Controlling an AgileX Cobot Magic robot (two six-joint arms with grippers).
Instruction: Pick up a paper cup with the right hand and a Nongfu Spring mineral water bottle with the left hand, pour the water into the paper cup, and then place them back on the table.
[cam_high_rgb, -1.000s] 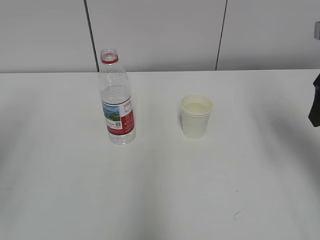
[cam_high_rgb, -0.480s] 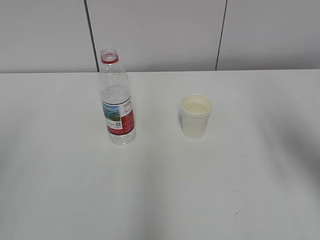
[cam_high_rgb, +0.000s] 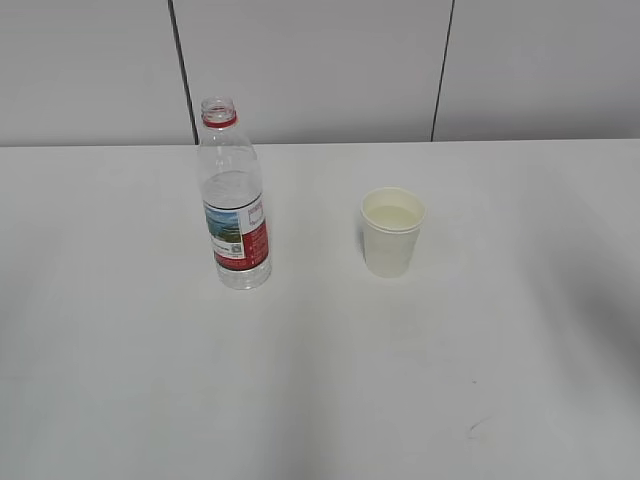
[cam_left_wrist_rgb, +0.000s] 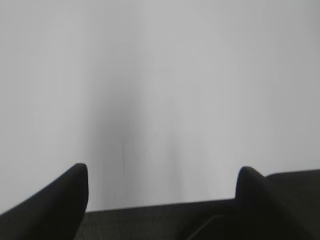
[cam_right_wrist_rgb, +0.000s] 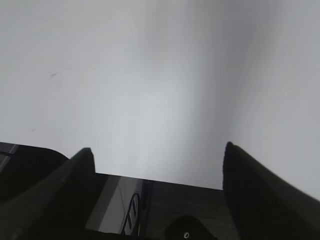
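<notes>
The Nongfu Spring mineral water bottle (cam_high_rgb: 234, 200) stands upright on the white table (cam_high_rgb: 320, 380), left of centre, uncapped, with water in it. The white paper cup (cam_high_rgb: 392, 231) stands upright to its right, with liquid inside. Neither arm shows in the exterior view. In the left wrist view my left gripper (cam_left_wrist_rgb: 162, 172) is open and empty, with only bare table between its fingers. In the right wrist view my right gripper (cam_right_wrist_rgb: 159, 152) is open and empty over bare table. Bottle and cup do not show in either wrist view.
A grey panelled wall (cam_high_rgb: 320, 70) runs behind the table's far edge. A small dark scuff mark (cam_high_rgb: 474, 429) lies on the tabletop at the front right.
One second ago the right arm showed at the right edge of the exterior view; it has moved out of view. Bottle and cup have not moved.
</notes>
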